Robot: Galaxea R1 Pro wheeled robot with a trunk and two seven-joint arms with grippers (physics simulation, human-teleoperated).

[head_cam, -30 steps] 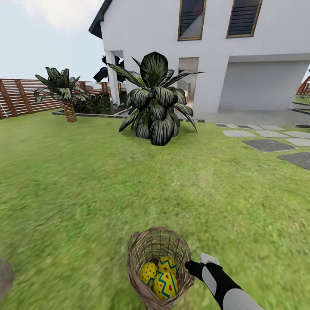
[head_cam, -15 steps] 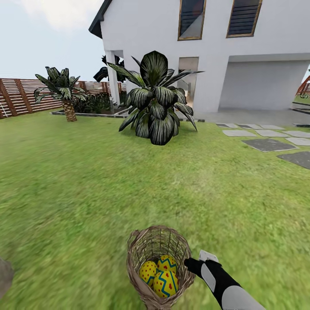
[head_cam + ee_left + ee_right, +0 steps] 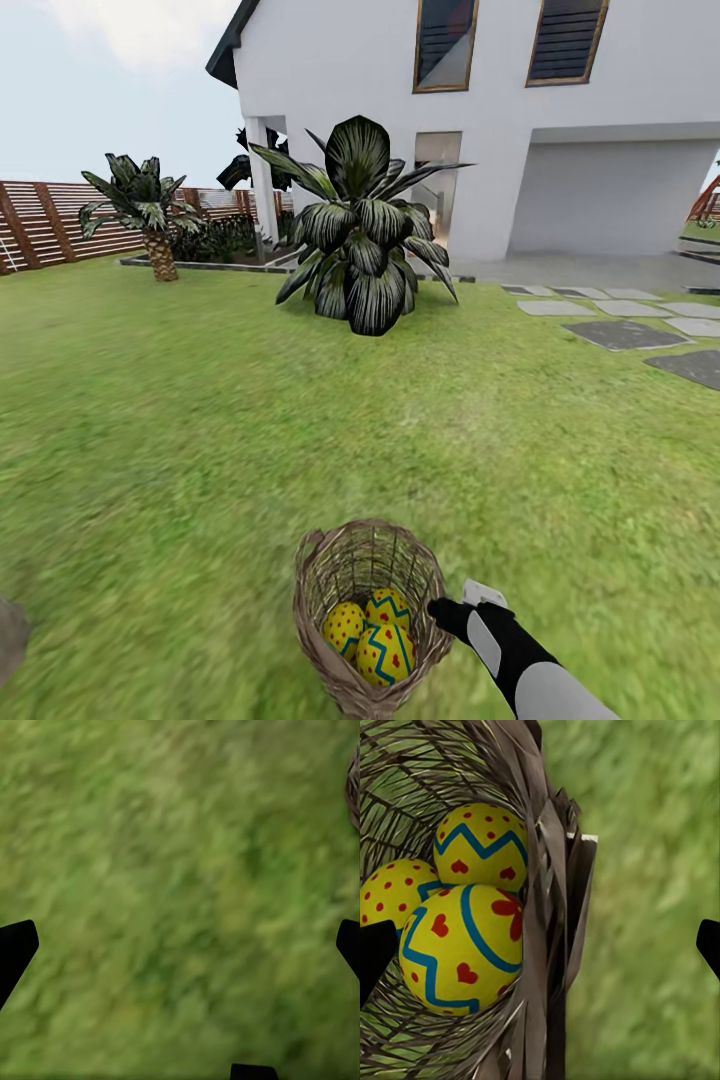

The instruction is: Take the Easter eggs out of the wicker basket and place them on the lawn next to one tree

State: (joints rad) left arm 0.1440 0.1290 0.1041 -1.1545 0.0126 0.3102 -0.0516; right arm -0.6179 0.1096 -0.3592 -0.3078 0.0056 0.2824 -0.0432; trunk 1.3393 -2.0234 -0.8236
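The wicker basket (image 3: 325, 585) stands on the lawn (image 3: 200, 450) just in front of me, with three yellow Easter eggs (image 3: 385, 648) in it, banded in blue zigzags and red marks. My right gripper (image 3: 442, 610) is at the basket's right rim. In the right wrist view this gripper (image 3: 542, 949) is open, its fingertips (image 3: 375, 954) far apart on either side of the basket wall (image 3: 547, 967), and the eggs (image 3: 461, 949) lie just inside. My left gripper (image 3: 182, 945) is open above bare grass, with the basket's edge (image 3: 354, 787) at the frame's border. A palm tree is in view at far left.
A broad-leafed dark plant (image 3: 362, 235) grows mid-lawn ahead. A short palm (image 3: 148, 215) stands by the wooden fence (image 3: 40, 225) at far left. The white house (image 3: 500, 120) is behind, with grey stepping stones (image 3: 620, 335) at right. Open grass stretches all around the basket.
The whole picture has shifted up a little, so the camera moved. The right gripper has stayed at the basket's right rim, and the eggs lie as before.
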